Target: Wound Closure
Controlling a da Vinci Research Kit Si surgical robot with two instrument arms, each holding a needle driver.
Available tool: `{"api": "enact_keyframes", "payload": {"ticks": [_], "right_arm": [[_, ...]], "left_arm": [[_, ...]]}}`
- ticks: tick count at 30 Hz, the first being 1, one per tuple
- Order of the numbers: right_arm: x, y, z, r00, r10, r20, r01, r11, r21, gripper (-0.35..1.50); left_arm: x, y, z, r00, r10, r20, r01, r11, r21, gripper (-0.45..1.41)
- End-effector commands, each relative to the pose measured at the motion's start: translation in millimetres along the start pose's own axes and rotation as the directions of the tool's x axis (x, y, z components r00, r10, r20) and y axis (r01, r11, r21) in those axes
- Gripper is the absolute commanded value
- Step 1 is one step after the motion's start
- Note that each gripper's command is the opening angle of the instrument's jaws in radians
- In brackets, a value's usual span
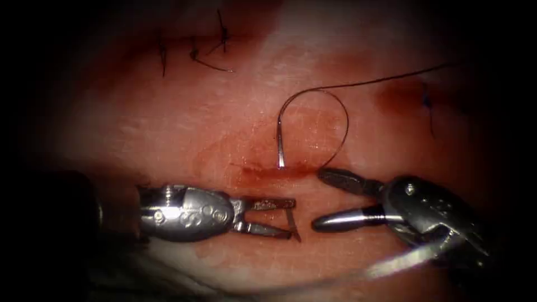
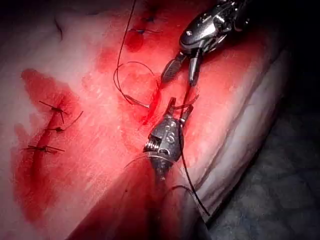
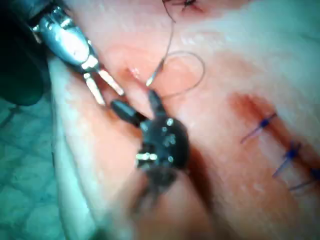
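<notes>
Two open tools (image 1: 291, 215) (image 1: 316, 198), one needle (image 1: 278, 142)

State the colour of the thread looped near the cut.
Dark, nearly black thread; clearest in the endoscope view.

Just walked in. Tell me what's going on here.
Suturing practice on the tissue. The needle runs through the cut with its tip out below it, its thread looping off to the right. The left tool and the right tool wait just below the cut, both open and holding nothing.
</notes>
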Motion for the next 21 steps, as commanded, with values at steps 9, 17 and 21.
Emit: {"api": "enact_keyframes", "payload": {"ticks": [9,17,21], "right_arm": [[-0.8,0.0,1.0,1.000,0.000,0.001,0.000,1.000,0.004,0.99],[-0.9,-0.1,1.4,1.000,-0.001,0.001,0.001,1.000,0.002,0.99],[-0.9,-0.1,1.4,1.000,-0.001,0.001,0.001,1.000,0.002,0.99]], "left_arm": [[-1.1,0.7,1.8,1.000,0.007,0.000,-0.007,1.000,-0.009,0.58],[-1.4,0.5,2.3,1.000,0.012,-0.001,-0.012,1.000,-0.014,0.34],[-1.7,0.3,1.7,0.998,-0.062,0.010,0.062,0.998,0.020,-0.30]]}}
